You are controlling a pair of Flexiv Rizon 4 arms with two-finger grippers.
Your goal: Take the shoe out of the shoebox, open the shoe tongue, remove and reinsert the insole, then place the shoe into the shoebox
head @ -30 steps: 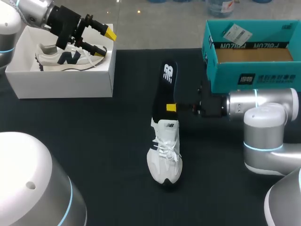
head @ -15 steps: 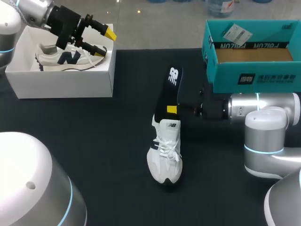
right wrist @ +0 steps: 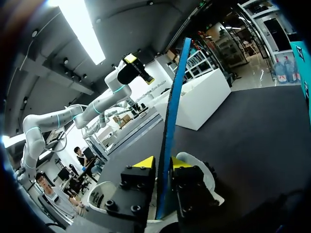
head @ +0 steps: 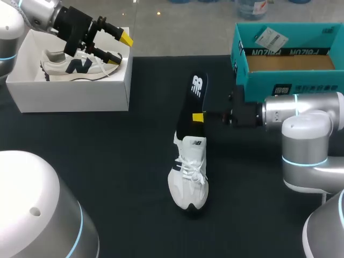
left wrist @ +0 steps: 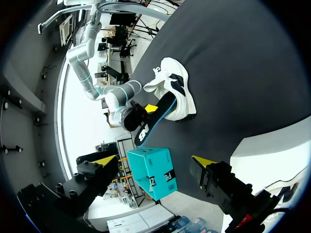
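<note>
Grips insole (head: 196, 92) in right tool (head: 198, 117), closed on both faces, at shoe (head: 188, 180) heel. Judged insole step; next needs straight lengthwise travel.

You have the shoe (head: 188, 180) at the centre of the worktop (head: 107, 161), its insole (head: 193, 102) standing out of the heel end toward the top of the frame. The right fingers (head: 199, 117) meet the insole from the right. At upper left sits a shoebox (head: 70, 97) with a second shoe (head: 75, 65) inside, and the left fingers (head: 126, 38) are over its right end. At upper right there is another box (head: 290, 80).
</note>
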